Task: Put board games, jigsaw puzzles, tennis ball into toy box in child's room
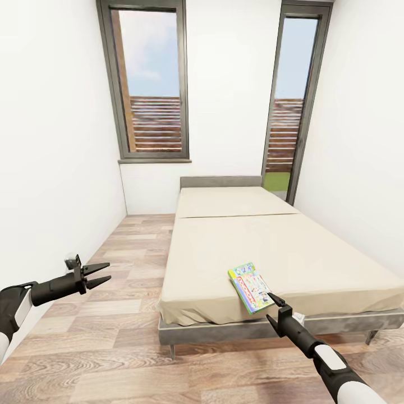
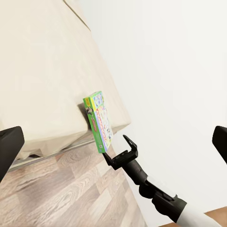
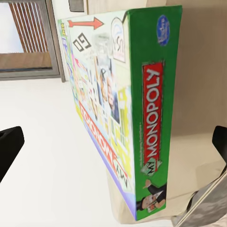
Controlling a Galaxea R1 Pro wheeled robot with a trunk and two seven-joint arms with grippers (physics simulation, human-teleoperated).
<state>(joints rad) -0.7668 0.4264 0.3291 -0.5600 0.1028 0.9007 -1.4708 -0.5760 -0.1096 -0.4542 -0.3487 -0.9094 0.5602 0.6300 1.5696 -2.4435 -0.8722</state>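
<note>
Head view shows us the green-edged, pale blue Monopoly board game box [image 1: 250, 286] lying flat on the beige mattress of the low grey-framed bed [image 1: 314, 252], near its foot edge. Our right gripper [image 1: 275, 301] sits just beside the box's near corner, jaws spread and nothing pinched. Our left gripper [image 1: 101, 272] hangs well apart from the bed over the wood-plank floor [image 1: 112, 336], fingers spread and empty.

game box [image 3: 142, 109] wholly within frame in right wrist view | bed [image 1: 314, 252] right corner cropped, head view | small print unreadable
</note>
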